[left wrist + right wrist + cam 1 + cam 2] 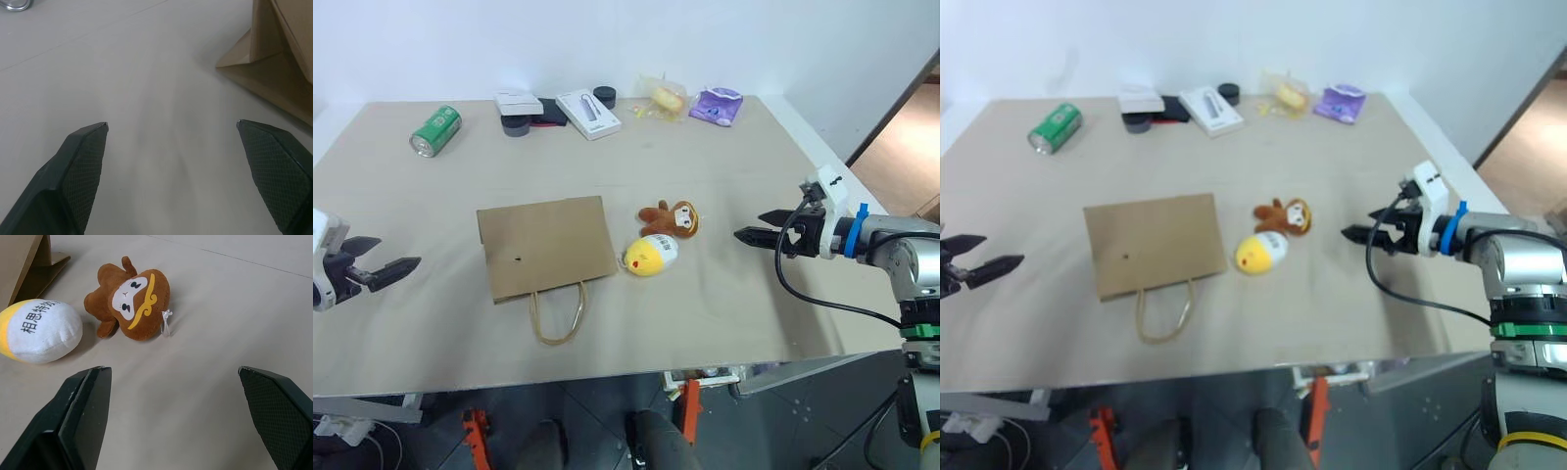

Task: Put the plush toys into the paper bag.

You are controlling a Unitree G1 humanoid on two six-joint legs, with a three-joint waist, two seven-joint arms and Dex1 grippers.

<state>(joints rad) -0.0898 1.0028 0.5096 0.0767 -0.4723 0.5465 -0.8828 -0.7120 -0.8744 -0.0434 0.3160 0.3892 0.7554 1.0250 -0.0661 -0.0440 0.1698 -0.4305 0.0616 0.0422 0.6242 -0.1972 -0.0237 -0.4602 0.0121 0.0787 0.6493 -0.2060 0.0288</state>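
- The paper bag [546, 246] is lying flat near the middle of the table [734, 176], its cord handles [558, 313] trailing toward the near edge.
- The yellow plush toy [652, 255] is resting just beside the bag's right edge, with the brown monkey plush toy [672, 217] touching it on the far side.
- The right gripper [751, 231] is hovering to the right of the toys, apart from them, its jaws standing wide open and holding nothing.
- The left gripper [386, 262] is hanging left of the bag, jaws spread wide and empty.
- A green can [435, 130] is lying at the far left.
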